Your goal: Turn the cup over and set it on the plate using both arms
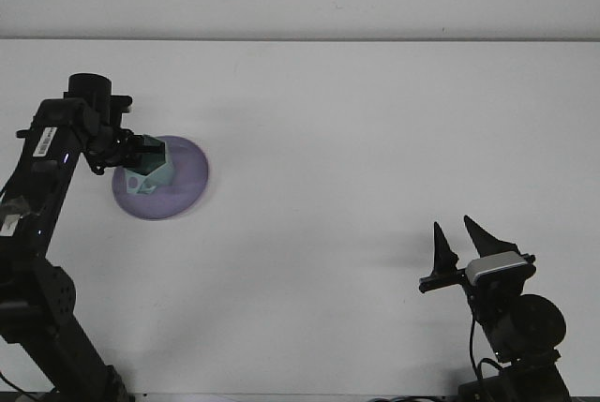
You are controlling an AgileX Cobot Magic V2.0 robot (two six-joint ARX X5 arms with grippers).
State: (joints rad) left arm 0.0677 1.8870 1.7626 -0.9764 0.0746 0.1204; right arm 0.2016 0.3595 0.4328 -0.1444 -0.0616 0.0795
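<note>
Holding the cup (148,171) over the plate (183,182) at left, our left end effector (141,151) grips it for placing; the right end effector (459,238) idles agape, empty.

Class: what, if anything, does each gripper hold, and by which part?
Left gripper holds the cup by its upper edge, over the plate. Right gripper holds nothing.

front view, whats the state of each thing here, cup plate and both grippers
cup: over the plate, held by the left gripper
plate: flat on the table, cup over its left part
left gripper: shut on the cup
right gripper: open, holding nothing, away from the plate
</note>
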